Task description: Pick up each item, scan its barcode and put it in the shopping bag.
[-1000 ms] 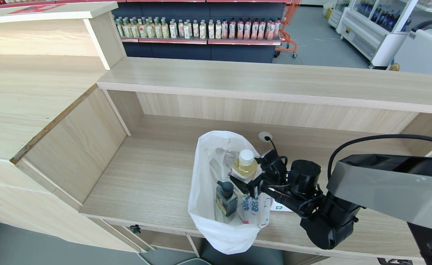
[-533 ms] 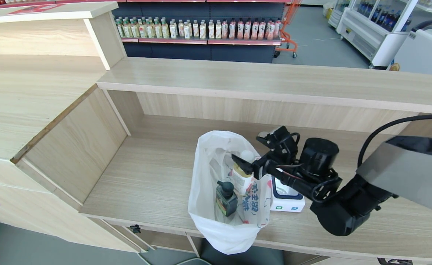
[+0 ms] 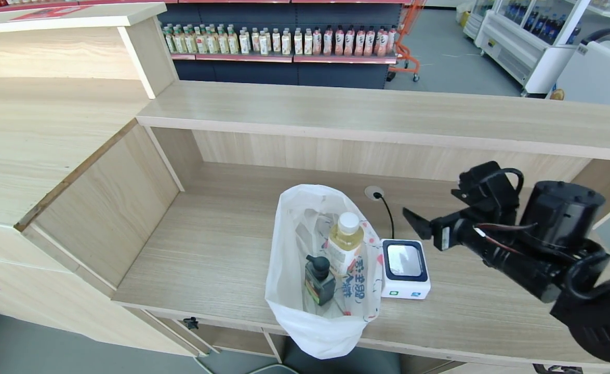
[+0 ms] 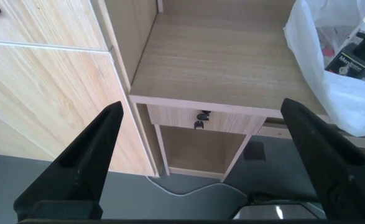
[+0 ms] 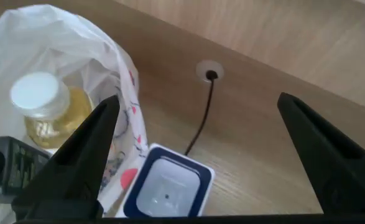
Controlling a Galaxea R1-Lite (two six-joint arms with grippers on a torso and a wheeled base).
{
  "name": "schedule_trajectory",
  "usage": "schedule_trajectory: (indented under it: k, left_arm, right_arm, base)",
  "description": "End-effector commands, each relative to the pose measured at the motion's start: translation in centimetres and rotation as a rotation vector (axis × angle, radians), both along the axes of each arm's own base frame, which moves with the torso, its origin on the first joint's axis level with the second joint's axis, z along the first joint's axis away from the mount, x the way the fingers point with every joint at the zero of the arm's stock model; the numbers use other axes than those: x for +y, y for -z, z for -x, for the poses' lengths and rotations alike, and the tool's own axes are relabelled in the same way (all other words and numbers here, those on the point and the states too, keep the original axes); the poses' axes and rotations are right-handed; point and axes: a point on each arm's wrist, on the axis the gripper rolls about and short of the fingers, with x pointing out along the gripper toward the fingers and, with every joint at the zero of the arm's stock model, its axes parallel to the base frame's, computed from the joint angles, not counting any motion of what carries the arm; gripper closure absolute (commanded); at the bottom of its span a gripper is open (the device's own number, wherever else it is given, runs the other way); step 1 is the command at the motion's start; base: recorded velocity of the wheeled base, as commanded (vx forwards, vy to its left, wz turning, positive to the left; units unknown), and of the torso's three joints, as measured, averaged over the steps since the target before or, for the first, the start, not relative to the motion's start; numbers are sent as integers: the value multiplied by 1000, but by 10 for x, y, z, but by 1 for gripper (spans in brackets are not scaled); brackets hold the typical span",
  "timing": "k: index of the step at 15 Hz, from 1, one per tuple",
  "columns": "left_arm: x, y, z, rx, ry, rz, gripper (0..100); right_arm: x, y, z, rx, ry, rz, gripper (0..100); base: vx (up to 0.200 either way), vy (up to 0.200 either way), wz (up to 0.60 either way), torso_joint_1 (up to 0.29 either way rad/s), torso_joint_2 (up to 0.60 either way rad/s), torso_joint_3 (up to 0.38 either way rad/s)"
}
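Status check, my read: both items are already in the white shopping bag (image 3: 290,244), which stands at the front edge of the tabletop (image 3: 216,244). A drink bottle (image 3: 345,240) with a white cap and yellowish liquid stands upright in it. A dark pump bottle (image 3: 319,278) is just beside it, also upright, so both long axes run vertical.

The right tool (image 3: 424,226) hangs above the tabletop with its fingers spread wide and nothing between them. The relation that matters is this: the bag lies to that tool's left, and the barcode scanner (image 3: 405,267) sits between them, touching or nearly touching the bag's side. The scanner's cable (image 3: 388,213) runs back to a hole in the tabletop.

The left tool (image 4: 201,162) is also spread wide and empty. It sits high, out in front of the tabletop's edge and off to the bag's left. I'd call the right arm the better placed one for anything near the scanner.

As for writing, the bag has blue print and red spots, and both bottles carry labels, but none of it is clear enough for me to read.
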Motion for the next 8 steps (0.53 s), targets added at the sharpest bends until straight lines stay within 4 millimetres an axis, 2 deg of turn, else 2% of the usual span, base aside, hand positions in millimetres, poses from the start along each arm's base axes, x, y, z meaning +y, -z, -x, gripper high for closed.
schedule_trajectory:
  k: [1,3,4,5,8]
  left_arm:
    - [0,0,0,-1,0,0,0]
    - [0,0,0,-1,0,2,0]
    - [0,0,0,-1,0,2,0]
    - [0,0,0,0,0,11,0]
    - [0,0,0,0,0,12,0]
  right_arm:
    - [-42,-1,53,12,179,21,0]
    - [-55,0,80,14,275,28,0]
    - [-55,0,80,14,275,28,0]
    - [-60,4,99,25,290,34,0]
    - [-62,3,104,29,292,35,0]
  base:
    - [0,0,0,0,0,0]
    - [0,0,0,0,0,0]
    - [0,0,0,0,0,0]
    - [0,0,0,0,0,0]
    - [0,0,0,0,0,0]
